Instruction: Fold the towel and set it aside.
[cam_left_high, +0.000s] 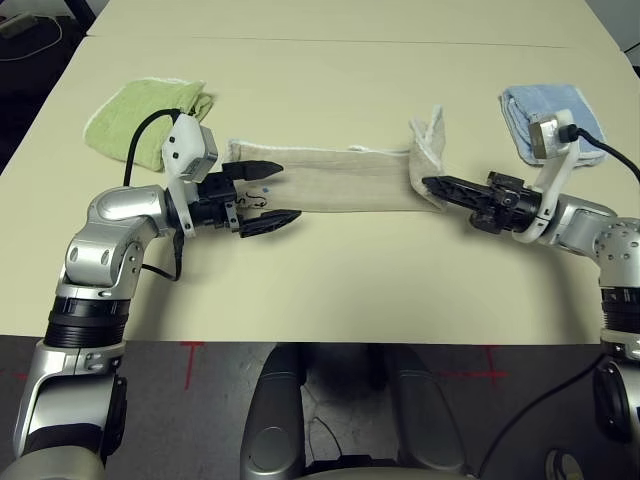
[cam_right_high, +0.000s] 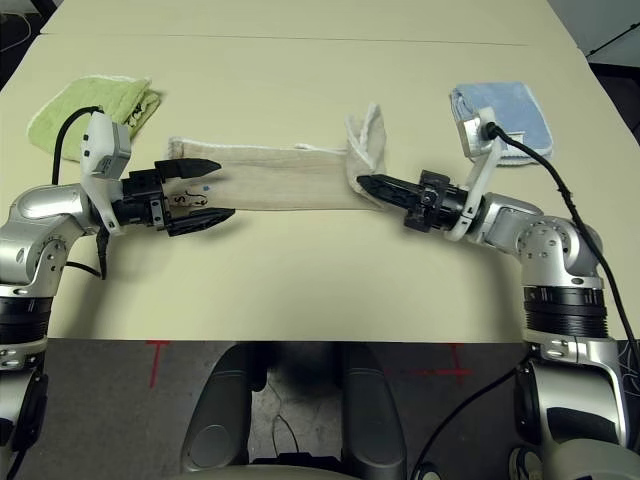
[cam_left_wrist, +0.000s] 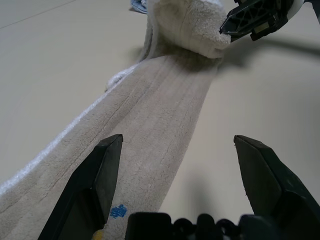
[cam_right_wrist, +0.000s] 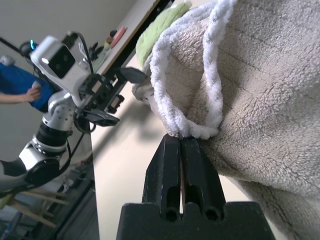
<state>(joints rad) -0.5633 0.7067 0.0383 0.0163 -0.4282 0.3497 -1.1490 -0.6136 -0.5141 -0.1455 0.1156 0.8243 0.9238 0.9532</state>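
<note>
Across the middle of the table (cam_left_high: 330, 270), between the two grippers: the towel (cam_left_high: 340, 180), lying as a long narrow band.
Long axis: runs side to side, from the left gripper (cam_left_high: 262, 193) toward the right gripper (cam_left_high: 432, 186), roughly parallel to the table's near edge.
Left end: flat on the table, lying between the spread fingers of the left gripper; a small blue mark and dark markings show on the cloth there.
Right end: raised and doubled back over the band, its corner standing up off the table.
Surface: beige terry with faint lengthwise ribs; white stitched edging along the far long edge and around the lifted corner.
Left gripper: jaws wide apart, one finger on either side of the towel's end, gripping nothing.
Right gripper: fingers pressed together, pinching the white-edged fold at the lifted end.
Lime-green towel (cam_left_high: 145, 122): folded, on the table beyond the left arm, apart from the band.
Light blue towel (cam_left_high: 550, 122): folded, beyond the right arm, apart from the band.
</note>
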